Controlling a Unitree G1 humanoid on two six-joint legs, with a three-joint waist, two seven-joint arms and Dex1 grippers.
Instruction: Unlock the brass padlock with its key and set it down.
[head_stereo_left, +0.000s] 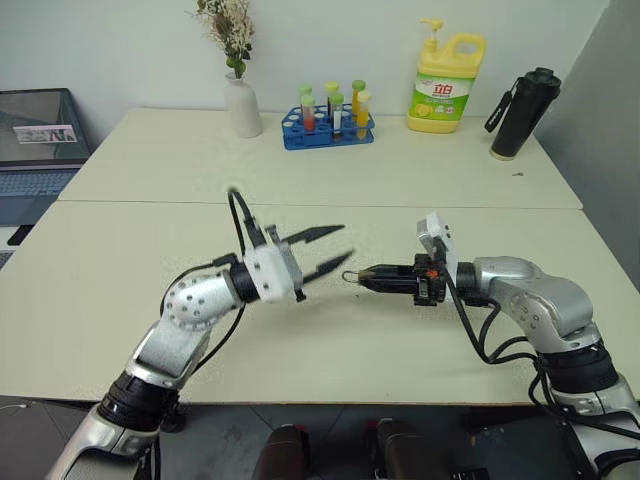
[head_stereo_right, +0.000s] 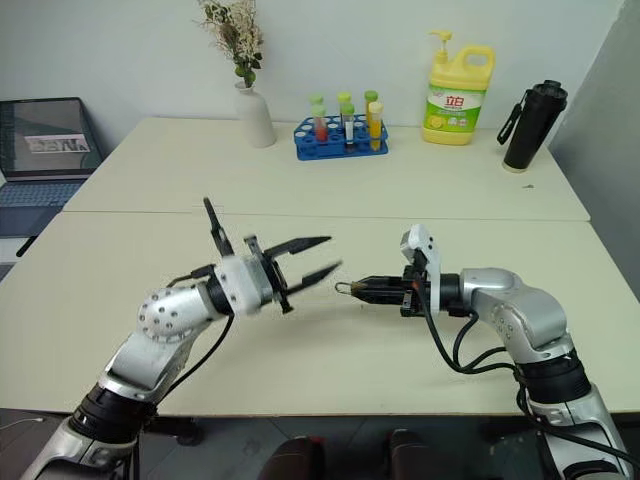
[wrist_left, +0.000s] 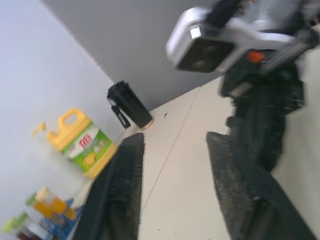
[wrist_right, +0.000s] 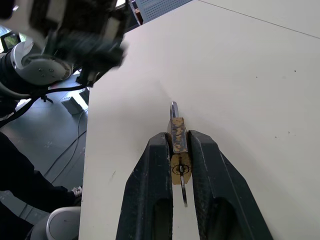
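Right wrist view shows the brass padlock (wrist_right: 178, 134) pinched between the two black fingers of the right gripper (wrist_right: 180, 150), its thin silvery shackle poking out past the fingertips and what looks like the key (wrist_right: 183, 192) hanging from the underside of the body, seated in the keyhole. The head views place this lock in the air above the near table (head_stereo_left: 330, 350), between the two arms, with the shackle loop pointing toward the left gripper (head_stereo_left: 333, 250). The left gripper sits just beside the lock but apart from it, its fingers parted to a moderate gap and holding nothing. Judging by this, the lock is picked up and the key appears to be in; whether it has been turned I cannot tell, since the shackle's state is too small to read. Pulling the shackle free, if that is still to do, and setting the lock down on the table remain. By count: one padlock, one key, two grippers, one dish soap bottle (head_stereo_left: 446, 82), one black flask (head_stereo_left: 522, 113), one vase of dried flowers (head_stereo_left: 240, 95), one blue rack of tubes (head_stereo_left: 328, 118), one laptop (head_stereo_left: 38, 150).
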